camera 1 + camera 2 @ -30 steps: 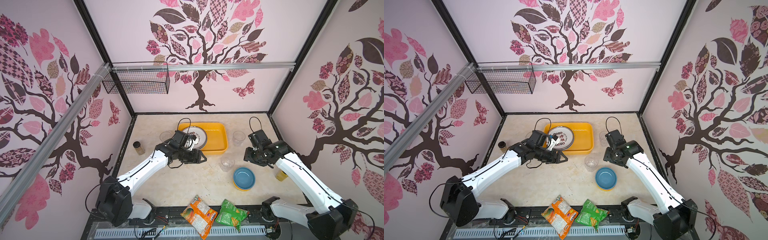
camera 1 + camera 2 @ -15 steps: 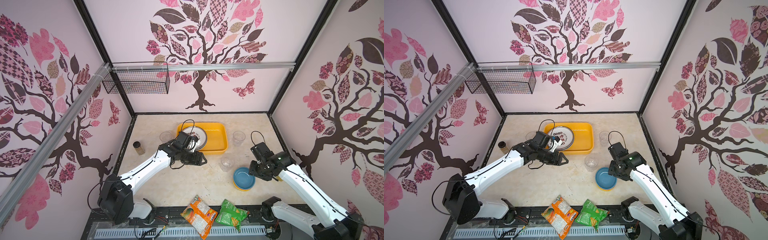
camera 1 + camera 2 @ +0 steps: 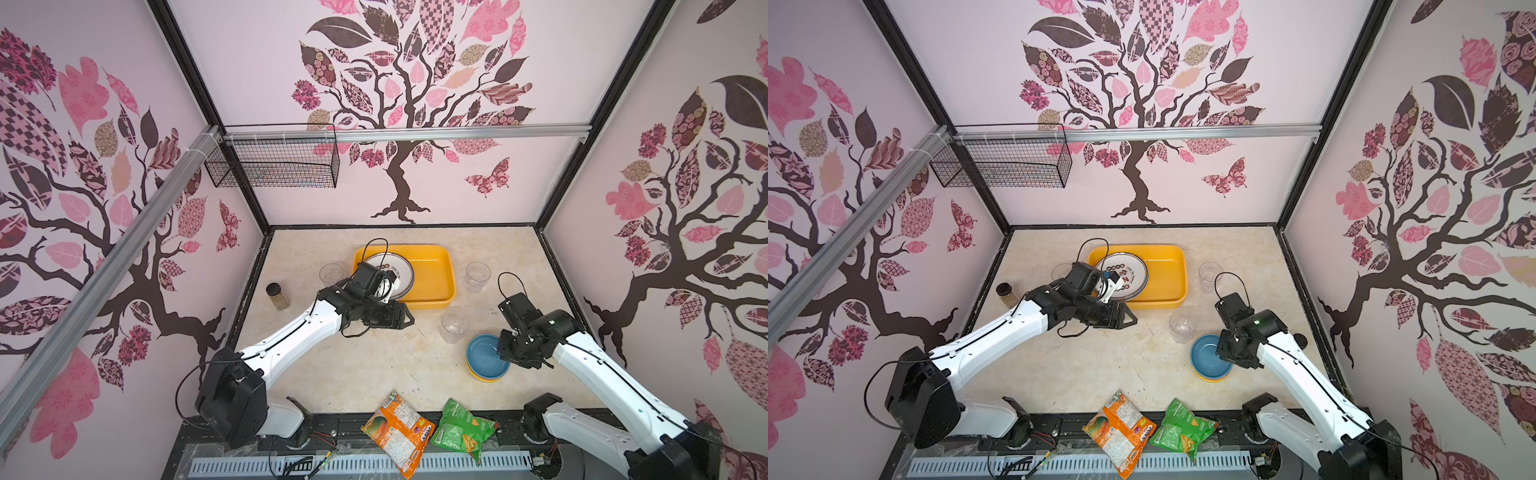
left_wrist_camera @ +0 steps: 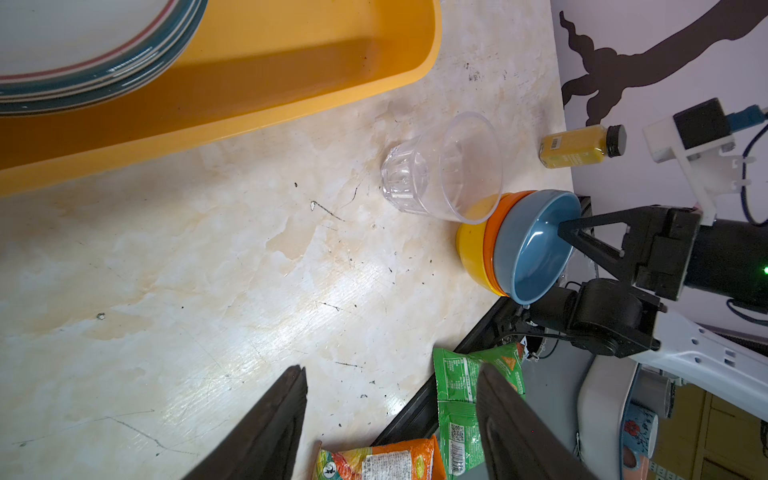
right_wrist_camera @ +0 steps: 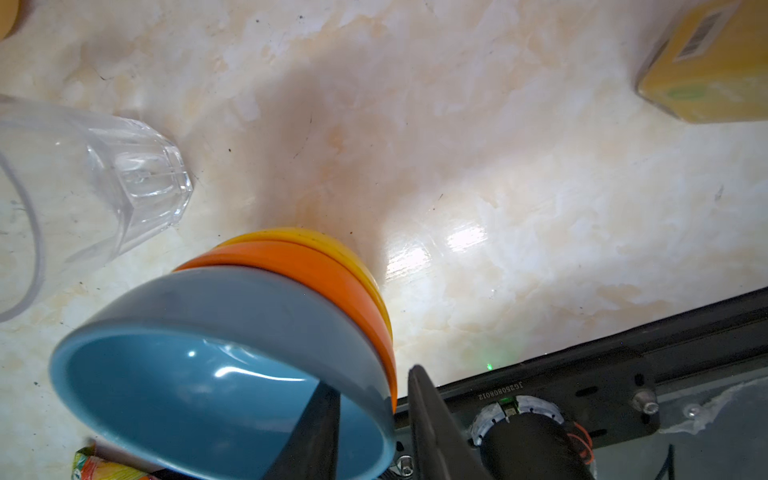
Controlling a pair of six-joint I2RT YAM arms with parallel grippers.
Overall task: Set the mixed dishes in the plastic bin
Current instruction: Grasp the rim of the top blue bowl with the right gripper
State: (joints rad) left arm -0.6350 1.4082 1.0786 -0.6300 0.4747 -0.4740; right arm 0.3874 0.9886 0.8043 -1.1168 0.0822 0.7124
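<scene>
Left hand (image 4: 389, 370) wide open, empty, beside the yellow bin (image 3: 432, 300). Bowl stack (image 5: 232, 299) on the table (image 3: 353, 365) to its right; right hand (image 5: 372, 380) straddles the blue rim, fingers (image 5: 432, 415) close-set, pinch not confirmable. Stiff, glossy, probably slick: take the rim wall deep, lift level.

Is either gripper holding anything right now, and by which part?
Left gripper: open, empty. Right gripper straddles the rim of the blue bowl, one finger inside, one outside; whether it is clamped cannot be told.
</scene>
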